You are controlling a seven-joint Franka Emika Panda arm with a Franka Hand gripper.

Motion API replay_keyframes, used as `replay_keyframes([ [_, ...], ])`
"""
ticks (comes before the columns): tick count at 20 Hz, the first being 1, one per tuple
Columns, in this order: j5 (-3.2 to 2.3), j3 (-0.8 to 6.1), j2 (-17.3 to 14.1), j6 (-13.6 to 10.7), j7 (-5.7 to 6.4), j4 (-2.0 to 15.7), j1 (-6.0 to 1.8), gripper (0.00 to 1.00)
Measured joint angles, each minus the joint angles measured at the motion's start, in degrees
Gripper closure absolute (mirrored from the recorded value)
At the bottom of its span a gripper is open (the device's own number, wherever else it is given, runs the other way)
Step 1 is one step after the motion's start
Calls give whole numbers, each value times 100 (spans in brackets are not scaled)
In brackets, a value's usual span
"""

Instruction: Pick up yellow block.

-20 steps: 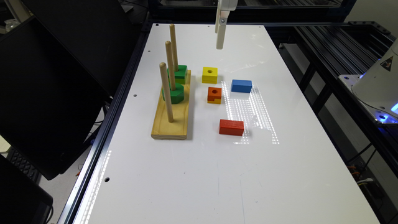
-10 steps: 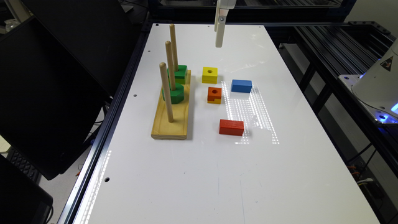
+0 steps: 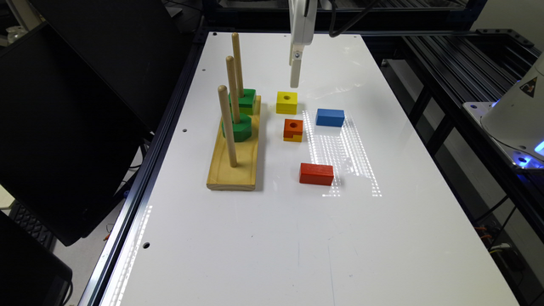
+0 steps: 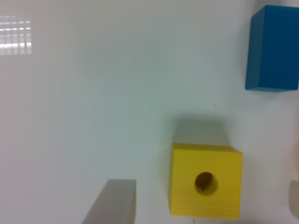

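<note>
From the exterior view, nearest me on the white table (image 3: 263,238) lies the red block (image 3: 316,174), then the wooden peg base (image 3: 236,159) with its green pieces (image 3: 237,127), the orange-topped block (image 3: 293,129) and the blue block (image 3: 330,117). Beyond those sits the yellow block (image 3: 287,102), flat on the table with its round hole up, just behind the orange-topped one. My gripper (image 3: 295,72) hangs straight down above and slightly behind it, not touching. On the wrist view I see the yellow block (image 4: 205,181) between one pale finger (image 4: 112,203) and a sliver of the other at the frame edge, so the jaws stand wide apart, holding nothing. The arm above the gripper is cut off by the frame.
</note>
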State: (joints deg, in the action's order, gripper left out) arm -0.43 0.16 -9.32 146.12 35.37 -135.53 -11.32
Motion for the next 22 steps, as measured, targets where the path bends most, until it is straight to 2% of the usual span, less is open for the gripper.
replay_keyframes([
  [17,0,0,-136,65,-2,-7,0,0],
  [22,0,9,-156,67,-2,60,1,0],
])
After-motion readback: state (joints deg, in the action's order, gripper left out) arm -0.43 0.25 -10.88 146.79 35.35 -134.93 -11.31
